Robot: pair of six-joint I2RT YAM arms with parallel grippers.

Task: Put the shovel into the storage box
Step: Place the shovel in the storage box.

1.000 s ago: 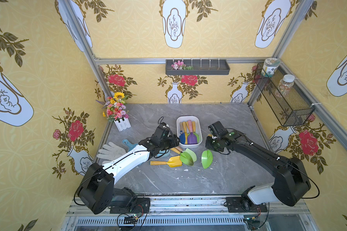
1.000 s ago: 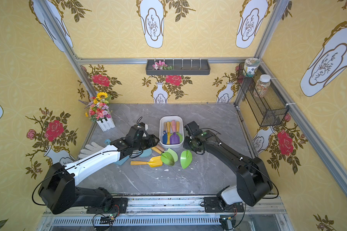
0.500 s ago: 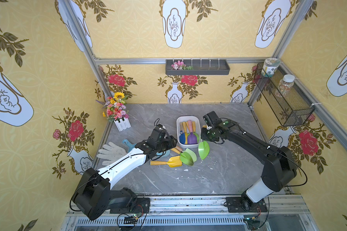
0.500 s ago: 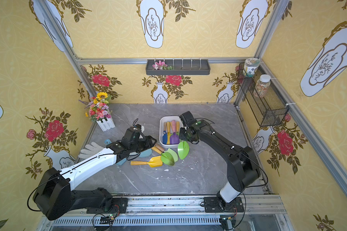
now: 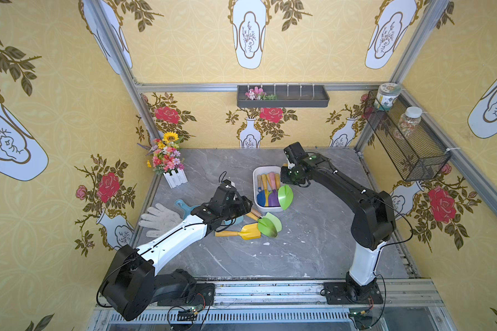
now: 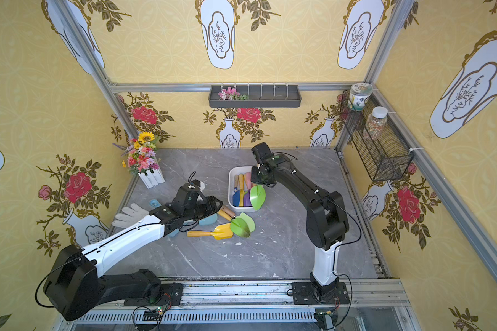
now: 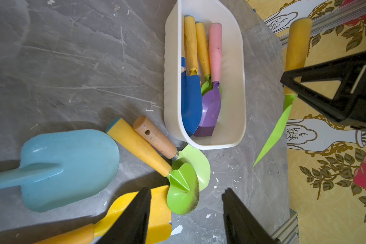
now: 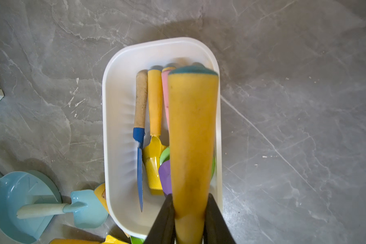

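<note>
One shovel (image 5: 285,197) moved above storage box (image 5: 254,189), right claw (image 8: 190,198) clamped

The left arm (image 5: 172,240) shows a white shell, small dark screws and black joints; the right arm (image 5: 339,182) is mostly black with green lights and thin cables (image 5: 411,229); the left gripper (image 7: 186,190) is black.

Over the storage box (image 8: 118,118), the held shovel (image 8: 191,137) loses its blade past the picture's edge in the right wrist view. Its yellow handle covers most of the pink-handled shovel (image 8: 164,88) inside the box. Beside the box, the light blue shovel (image 5: 237,220) lies largely hidden under the left arm (image 5: 181,232) in both top views.
</note>
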